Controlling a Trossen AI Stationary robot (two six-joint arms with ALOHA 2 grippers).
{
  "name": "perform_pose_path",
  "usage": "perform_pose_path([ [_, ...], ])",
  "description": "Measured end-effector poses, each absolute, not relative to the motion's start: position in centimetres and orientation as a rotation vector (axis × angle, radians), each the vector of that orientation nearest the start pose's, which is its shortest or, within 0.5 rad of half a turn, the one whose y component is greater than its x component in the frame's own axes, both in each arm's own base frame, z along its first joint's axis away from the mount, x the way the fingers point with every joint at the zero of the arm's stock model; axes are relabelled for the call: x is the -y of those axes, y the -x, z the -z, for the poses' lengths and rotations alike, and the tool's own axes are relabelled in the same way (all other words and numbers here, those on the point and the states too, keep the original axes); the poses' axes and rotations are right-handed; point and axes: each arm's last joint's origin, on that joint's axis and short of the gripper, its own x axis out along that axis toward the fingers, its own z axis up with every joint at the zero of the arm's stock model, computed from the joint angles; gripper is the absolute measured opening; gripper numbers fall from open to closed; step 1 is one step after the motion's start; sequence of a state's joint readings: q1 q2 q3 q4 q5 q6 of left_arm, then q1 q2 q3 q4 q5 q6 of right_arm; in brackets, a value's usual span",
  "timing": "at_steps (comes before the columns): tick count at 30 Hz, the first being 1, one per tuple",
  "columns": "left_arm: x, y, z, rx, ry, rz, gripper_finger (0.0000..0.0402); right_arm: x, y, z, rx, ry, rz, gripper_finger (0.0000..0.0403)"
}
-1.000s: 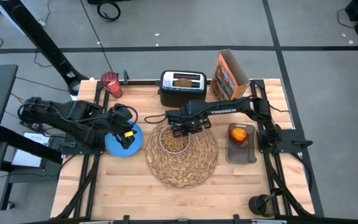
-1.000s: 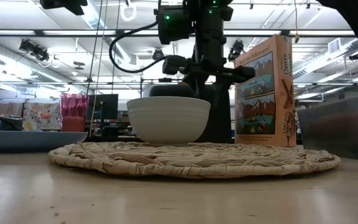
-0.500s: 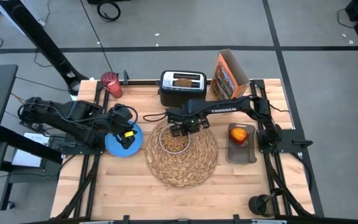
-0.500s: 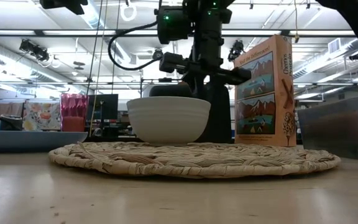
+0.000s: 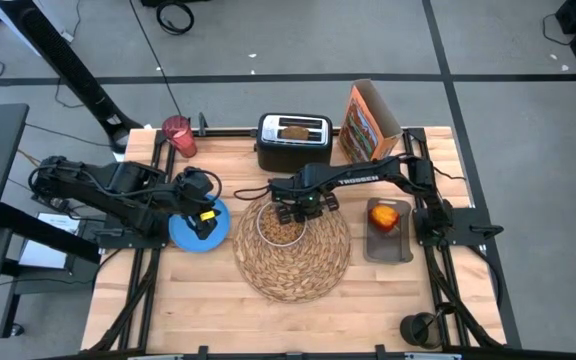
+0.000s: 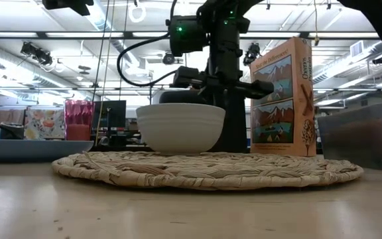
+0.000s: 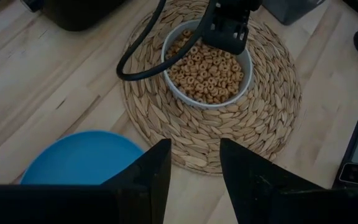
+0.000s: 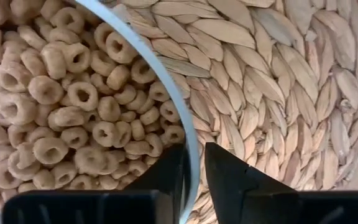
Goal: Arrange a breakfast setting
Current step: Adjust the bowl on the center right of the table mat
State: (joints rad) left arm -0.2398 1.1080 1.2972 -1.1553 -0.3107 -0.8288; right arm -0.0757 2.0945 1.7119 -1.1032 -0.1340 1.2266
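I judge the white ceramic bowl (image 5: 281, 226) of cereal rings stiff, smooth and spill-prone, best pinched at its rim. It sits on the round woven straw placemat (image 5: 293, 262). My right gripper (image 8: 194, 167) straddles that rim, fingers slightly apart. My left gripper (image 7: 190, 163) hovers spread above the small blue plate (image 5: 185, 231). I count one bowl, one placemat, one plate, one orange-yellow fruit (image 5: 385, 216).

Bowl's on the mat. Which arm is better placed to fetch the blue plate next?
Left. Its end effector hovers open right over the blue plate at the table's left side, while the right end effector is across at the white bowl's rim on the placemat.
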Motion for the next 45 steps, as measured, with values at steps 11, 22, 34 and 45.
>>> perform_pose_path([
  [11, 3.5, -18.1, -36.7, -0.829, 0.504, -0.435, 0.0144, 2.7, -41.0, -20.1, -1.328, -1.129, 0.829, 0.0016],
  [22, 3.3, -17.1, -37.2, -0.805, 0.507, -0.423, 0.0144, 2.3, -38.7, -22.7, -1.458, -1.009, 0.750, 0.0008],
  [34, 3.2, -17.0, -37.3, -0.797, 0.532, -0.433, 0.0144, 1.5, -37.3, -21.2, -1.555, -0.917, 0.718, 0.0008],
  [45, 3.3, -17.1, -37.3, -0.794, 0.540, -0.437, 0.0144, 1.6, -37.5, -20.8, -1.511, -0.886, 0.733, 0.0062],
])
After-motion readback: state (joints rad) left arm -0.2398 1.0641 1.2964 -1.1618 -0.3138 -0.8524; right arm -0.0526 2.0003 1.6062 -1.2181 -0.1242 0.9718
